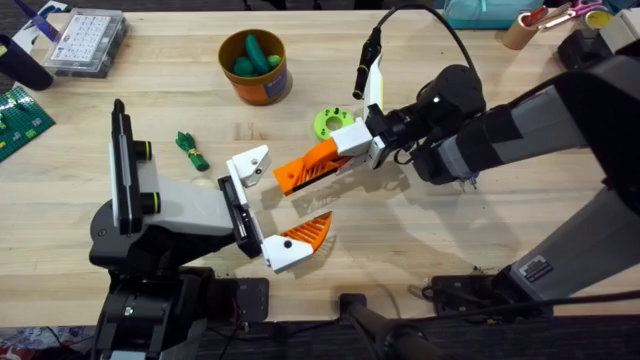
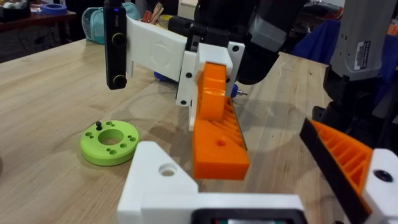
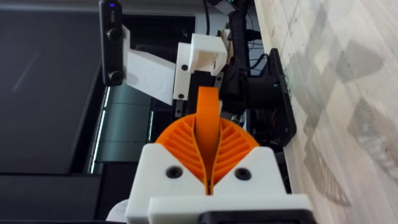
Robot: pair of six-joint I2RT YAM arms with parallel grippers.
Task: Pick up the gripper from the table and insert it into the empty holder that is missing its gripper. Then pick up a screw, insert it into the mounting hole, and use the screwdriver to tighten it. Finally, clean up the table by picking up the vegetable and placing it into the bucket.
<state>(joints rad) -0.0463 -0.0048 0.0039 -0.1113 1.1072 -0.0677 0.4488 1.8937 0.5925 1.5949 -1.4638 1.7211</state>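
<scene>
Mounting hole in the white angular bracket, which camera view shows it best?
Left wrist: the small round mounting hole faces the camera. Overhead and right wrist show the white angular plastic bracket, but there the hole is too small to tell.

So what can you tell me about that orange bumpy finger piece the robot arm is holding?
The orange ribbed wedge-shaped plastic finger sits between the right gripper's orange fingers. The right gripper clamps it, holding the piece above the wooden table, its wide base end aimed at the white angular plastic bracket. One small hole shows in its smooth side.
</scene>
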